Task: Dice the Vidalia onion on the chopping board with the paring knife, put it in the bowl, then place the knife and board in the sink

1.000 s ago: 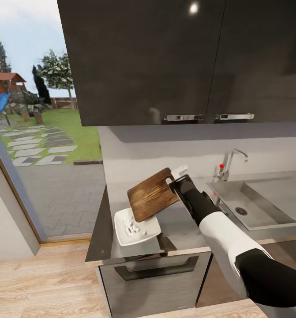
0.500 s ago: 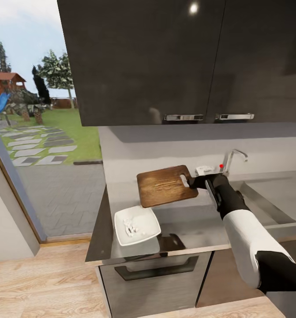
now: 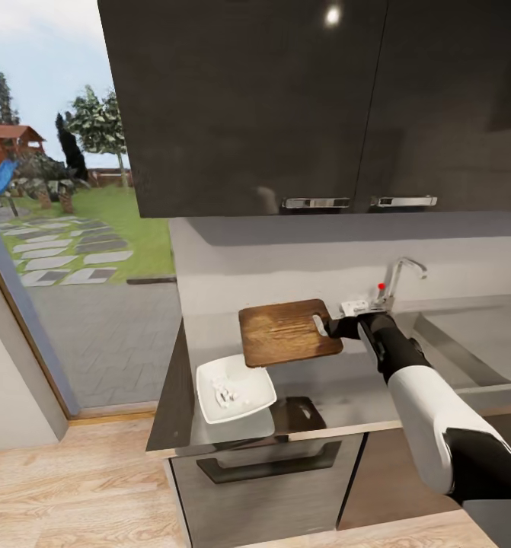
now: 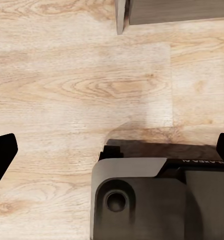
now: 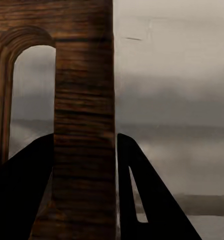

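While right hand point(image 3: 325, 326) clamps board point(image 3: 288, 332) by handle end, board hangs level above surface point(image 3: 339, 384), bowl point(image 3: 234, 391) at its 7 o'clock. Advice: carry toward sink point(image 3: 468, 358) at 3 o'clock, keep level, lower gently. Left hand point(image 4: 112, 150) spread, empty.

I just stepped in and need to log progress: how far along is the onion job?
Done: white diced pieces lie in the bowl on the countertop. In hand: the right gripper grips the chopping board by its handle end, holding it above the counter, left of the sink. Left: setting the board into the sink. I cannot see the paring knife, so its step is unconfirmed.
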Controlling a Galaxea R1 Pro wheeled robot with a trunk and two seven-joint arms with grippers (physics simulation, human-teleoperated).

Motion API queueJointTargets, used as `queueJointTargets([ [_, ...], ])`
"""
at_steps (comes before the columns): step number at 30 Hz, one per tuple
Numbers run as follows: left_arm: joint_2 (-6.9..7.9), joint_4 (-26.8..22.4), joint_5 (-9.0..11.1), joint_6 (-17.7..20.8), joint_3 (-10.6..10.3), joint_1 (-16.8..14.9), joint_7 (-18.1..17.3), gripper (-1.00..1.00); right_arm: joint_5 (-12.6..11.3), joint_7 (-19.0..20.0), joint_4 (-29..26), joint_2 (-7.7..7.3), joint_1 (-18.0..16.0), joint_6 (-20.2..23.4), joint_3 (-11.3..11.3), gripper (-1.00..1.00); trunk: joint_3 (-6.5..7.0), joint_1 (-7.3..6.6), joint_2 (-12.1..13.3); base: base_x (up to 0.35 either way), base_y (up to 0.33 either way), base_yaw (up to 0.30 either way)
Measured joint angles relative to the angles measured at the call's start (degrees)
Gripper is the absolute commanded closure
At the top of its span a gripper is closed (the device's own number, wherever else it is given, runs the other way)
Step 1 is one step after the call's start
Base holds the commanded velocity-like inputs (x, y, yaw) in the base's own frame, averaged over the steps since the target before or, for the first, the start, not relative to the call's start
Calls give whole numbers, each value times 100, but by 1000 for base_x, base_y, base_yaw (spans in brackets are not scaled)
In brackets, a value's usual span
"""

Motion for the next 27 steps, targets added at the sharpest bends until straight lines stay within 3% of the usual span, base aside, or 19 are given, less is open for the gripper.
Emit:
queueJointTargets([
  [6,-30,-3,0,8,0,0,6,-100,27,-1,191,61,-2,-178,2,100,1,1,4,0,-295,0],
  [11,-55,0,0,-2,6,-1,7,-100,49,-14,325,247,-1,-208,24,100,1,2,4,0,-319,0],
  [27,-55,2,0,-15,7,-1,8,-100,72,-47,436,290,-1,-220,21,100,1,2,4,0,-311,0],
])
